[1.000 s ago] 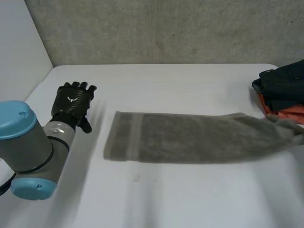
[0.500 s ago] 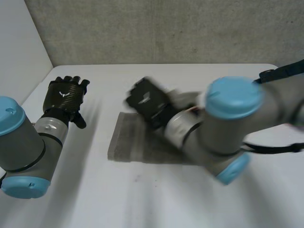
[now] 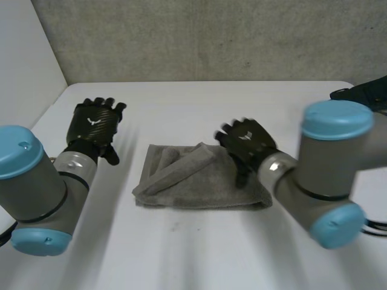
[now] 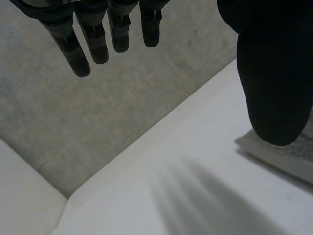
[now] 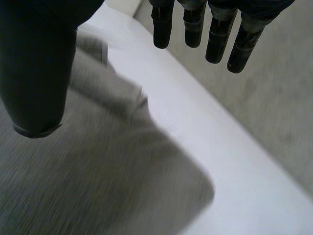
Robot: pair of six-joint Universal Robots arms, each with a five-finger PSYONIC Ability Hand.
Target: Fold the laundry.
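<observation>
The left hand (image 3: 92, 128) hovers released, fingers straight and empty, over bare worktop (image 3: 199, 254) at the towel's 9 o'clock, likely kept clear of the fold. The grey towel (image 3: 199, 190) lies mid-worktop, doubled over, with a crooked flap (image 3: 181, 164) slanting across its top layer. The right hand (image 3: 247, 140) hangs above the towel's 2 o'clock part, fingers straight, grasping nothing, presumably placed to flatten that layer. Dark clothes (image 3: 366, 90) sit at the worktop's 2 o'clock corner.
</observation>
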